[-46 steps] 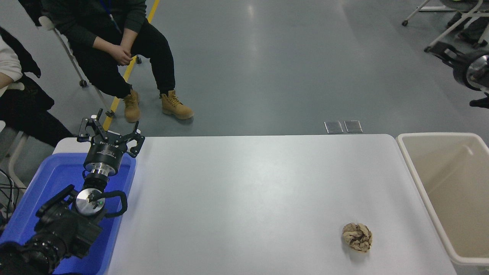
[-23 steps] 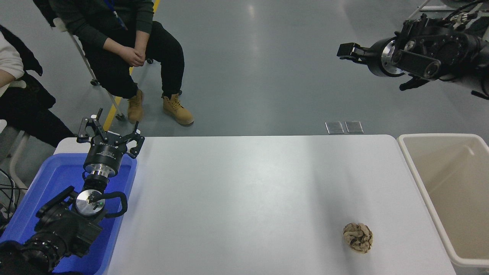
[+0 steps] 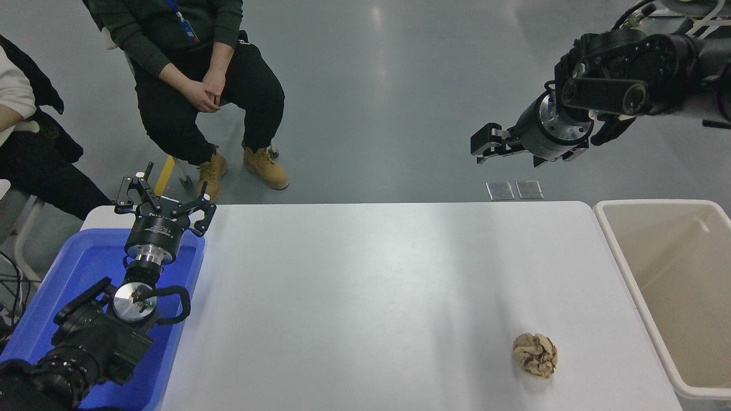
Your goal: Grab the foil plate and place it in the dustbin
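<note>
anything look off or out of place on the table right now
Yes: no foil plate shows on the table. Only a crumpled paper ball lies on the white table, near the beige dustbin, whose visible part looks empty. The right gripper hangs beyond the table's far edge.

I see a smooth, matt white table (image 3: 354, 297) with a soft sheen. At its left edge my left arm's polished metal collar (image 3: 149, 252) gleams over a glossy blue plastic tub (image 3: 63, 285). Near the right front corner lies a rough, crumpled tan paper ball (image 3: 534, 354). Off the right edge stands the dustbin (image 3: 657, 274), smooth cream plastic with a dull finish. My right arm's wrist ring (image 3: 553, 117) looks like bright metal amid matt black casing.
</note>
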Controlling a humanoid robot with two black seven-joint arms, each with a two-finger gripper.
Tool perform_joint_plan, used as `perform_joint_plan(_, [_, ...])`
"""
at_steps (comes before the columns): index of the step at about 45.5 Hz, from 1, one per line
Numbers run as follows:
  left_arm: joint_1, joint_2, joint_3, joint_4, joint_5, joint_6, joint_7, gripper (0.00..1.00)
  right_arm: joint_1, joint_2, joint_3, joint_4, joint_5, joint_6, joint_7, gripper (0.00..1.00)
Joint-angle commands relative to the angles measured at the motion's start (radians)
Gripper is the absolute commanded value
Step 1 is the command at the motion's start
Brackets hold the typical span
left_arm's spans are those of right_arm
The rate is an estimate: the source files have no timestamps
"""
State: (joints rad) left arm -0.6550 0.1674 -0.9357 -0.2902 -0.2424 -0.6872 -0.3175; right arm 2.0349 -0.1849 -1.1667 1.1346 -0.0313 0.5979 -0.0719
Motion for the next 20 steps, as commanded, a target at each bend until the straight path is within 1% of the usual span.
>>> perform_joint_plan(1, [0.000, 0.000, 0.000, 0.000, 0.000, 0.000, 0.000, 0.99, 0.090, -0.027, -0.022, 0.169, -0.005, 0.123, -0.002, 1.00])
perform_joint_plan(8, [0.000, 0.000, 0.000, 0.000, 0.000, 0.002, 0.000, 0.99, 0.096, -0.025, -0.015, 0.226, -0.006, 0.132, 0.000, 1.00])
perform_joint_plan(20, [0.000, 0.000, 0.000, 0.000, 0.000, 0.002, 0.000, 0.99, 0.091, -0.010, -0.002, 0.229, -0.004, 0.132, 0.000, 1.00])
